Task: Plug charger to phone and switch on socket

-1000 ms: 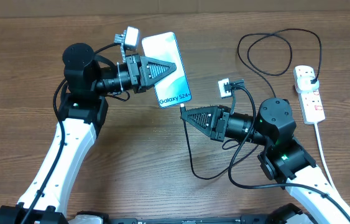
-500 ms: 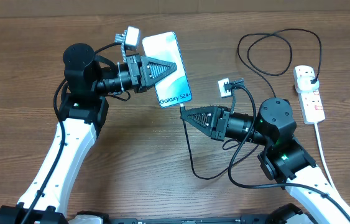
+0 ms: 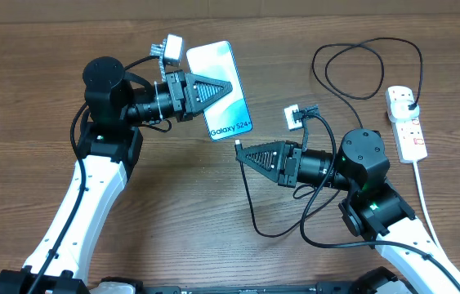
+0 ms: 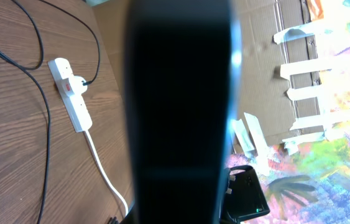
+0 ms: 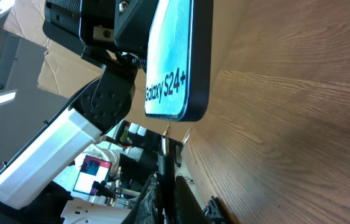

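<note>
While the left gripper point(image 3: 228, 86) is closed on the phone point(image 3: 231, 114) and holds it tilted, apparently clear of the table point(image 3: 172, 212), the step in hand is mating connector to port. Right gripper point(image 3: 241, 149): fingers pinched narrow on the charger point(image 3: 250, 196) at its connector tip point(image 5: 163, 138), which sits just short of the phone's bottom edge, not touching. To do it well: square the tip's axis to that edge, centre it, push slowly and straight. Left arm should brace against the push, and cable slack must not twist the tip. Far right: power strip point(image 3: 408, 124), white plug point(image 3: 410, 101) seated in it. Hard to read: the port shows in no view; phone's dark back fills the left wrist view and hides the fingers; switch position too small to tell.
</note>
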Robot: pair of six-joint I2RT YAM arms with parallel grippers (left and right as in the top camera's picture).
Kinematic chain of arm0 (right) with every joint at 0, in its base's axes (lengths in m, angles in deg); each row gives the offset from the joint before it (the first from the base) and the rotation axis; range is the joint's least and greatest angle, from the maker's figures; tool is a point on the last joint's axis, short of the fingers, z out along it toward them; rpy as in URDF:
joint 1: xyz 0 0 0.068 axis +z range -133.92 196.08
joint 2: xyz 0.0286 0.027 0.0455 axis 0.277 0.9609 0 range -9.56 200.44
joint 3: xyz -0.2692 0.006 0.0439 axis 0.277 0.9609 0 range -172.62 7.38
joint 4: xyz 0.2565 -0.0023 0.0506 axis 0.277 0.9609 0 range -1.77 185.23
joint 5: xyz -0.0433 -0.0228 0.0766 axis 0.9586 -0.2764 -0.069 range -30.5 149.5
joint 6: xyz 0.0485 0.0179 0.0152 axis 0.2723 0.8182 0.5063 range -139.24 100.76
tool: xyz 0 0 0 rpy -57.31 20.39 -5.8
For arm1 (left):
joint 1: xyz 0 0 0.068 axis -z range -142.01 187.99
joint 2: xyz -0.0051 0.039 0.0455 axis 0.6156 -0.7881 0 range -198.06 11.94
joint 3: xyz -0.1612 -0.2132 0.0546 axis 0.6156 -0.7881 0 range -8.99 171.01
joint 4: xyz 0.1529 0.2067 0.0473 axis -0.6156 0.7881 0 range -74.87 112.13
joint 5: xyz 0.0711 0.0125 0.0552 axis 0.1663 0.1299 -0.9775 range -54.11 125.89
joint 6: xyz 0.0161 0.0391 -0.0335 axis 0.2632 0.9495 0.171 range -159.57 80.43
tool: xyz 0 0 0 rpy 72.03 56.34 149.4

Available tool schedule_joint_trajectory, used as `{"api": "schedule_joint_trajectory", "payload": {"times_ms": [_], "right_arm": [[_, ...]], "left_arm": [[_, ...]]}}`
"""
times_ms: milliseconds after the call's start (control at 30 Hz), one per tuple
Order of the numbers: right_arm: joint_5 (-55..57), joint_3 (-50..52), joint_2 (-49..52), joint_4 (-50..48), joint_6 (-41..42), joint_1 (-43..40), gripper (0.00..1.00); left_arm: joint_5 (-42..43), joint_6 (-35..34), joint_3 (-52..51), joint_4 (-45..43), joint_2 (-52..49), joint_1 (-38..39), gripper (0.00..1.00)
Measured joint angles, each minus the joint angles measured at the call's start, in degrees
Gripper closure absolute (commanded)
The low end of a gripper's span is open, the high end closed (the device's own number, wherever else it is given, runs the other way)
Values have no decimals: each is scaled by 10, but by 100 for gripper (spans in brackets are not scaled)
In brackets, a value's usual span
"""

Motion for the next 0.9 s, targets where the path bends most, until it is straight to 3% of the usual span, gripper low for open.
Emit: {"api": "schedule_joint_trajectory", "payload": {"times_ms": [900], "right_arm": [[1, 0, 0, -2, 0, 0, 96]], "left_arm": [[4, 15, 0, 0, 0, 14, 96]]}}
